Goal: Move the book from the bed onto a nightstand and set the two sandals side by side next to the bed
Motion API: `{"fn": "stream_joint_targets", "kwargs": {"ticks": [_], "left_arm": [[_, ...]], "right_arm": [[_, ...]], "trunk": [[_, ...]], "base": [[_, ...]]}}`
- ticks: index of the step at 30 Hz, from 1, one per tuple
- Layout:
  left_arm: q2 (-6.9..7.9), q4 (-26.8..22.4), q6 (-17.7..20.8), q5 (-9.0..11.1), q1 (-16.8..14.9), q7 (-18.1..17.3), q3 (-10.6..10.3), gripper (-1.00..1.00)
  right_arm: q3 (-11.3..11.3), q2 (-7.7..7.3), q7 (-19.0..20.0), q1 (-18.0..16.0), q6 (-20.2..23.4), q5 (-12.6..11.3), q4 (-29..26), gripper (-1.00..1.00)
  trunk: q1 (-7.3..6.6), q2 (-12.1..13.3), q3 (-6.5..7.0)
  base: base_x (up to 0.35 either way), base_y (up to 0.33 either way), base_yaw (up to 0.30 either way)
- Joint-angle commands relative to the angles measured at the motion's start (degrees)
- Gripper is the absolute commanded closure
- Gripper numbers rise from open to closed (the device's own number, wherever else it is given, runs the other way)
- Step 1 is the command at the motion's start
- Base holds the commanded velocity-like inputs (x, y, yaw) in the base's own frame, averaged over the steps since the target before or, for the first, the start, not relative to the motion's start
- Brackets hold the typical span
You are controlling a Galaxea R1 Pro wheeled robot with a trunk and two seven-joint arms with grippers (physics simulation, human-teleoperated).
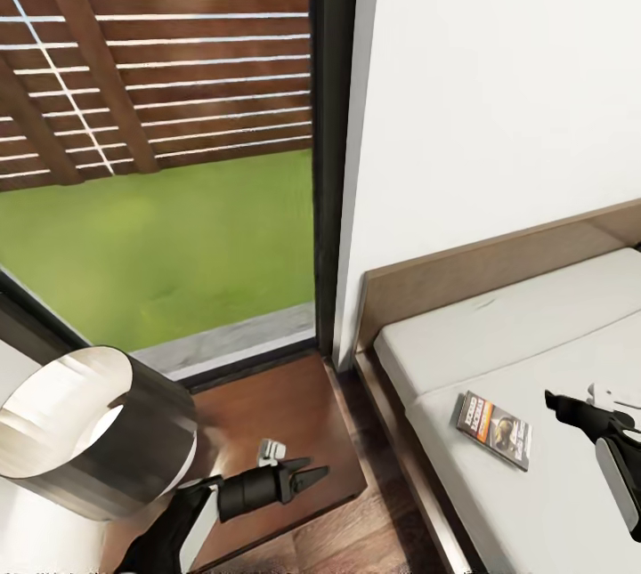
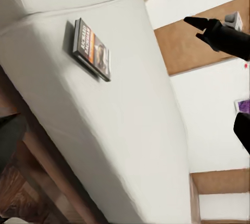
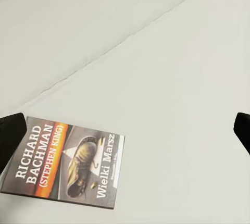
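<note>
Far left, a round metallic lamp shade looms close to us; just beside it our left gripper hovers over the dark brown nightstand, its fingers wide apart and empty; moving right, the book lies flat on the bed's pale mattress near the edge; our right gripper hangs near it, not touching; its fingers stand wide apart in the right wrist view.
</note>
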Motion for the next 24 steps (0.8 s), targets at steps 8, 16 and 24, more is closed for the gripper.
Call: {"fn": "stream_joint_targets", "kwargs": {"ticks": [8,16,24], "left_arm": [[0.22,-0.2,0.9,0.8,0.0,-8.5,-0.1,-1.00],[0.14,-0.2,0.9,0.6,0.0,-8.9,-0.3,-1.00],[0.09,-0.2,0.9,0.6,0.0,-8.9,-0.3,-1.00]], "right_arm": [[0.0,0.02,-0.1,0.0,0.3,-0.6,-0.1,-1.00],[0.0,-0.01,-0.1,0.0,0.3,-0.6,-0.1,-1.00],[0.0,-0.01,-0.1,0.0,0.3,-0.6,-0.1,-1.00]], "trunk": [[0.02,-0.1,-0.81],[0.02,-0.1,-1.53],[0.02,-0.1,-2.26]], "base": [[0.000,0.000,0.000],[0.000,0.000,0.000],[0.000,0.000,0.000]]}}
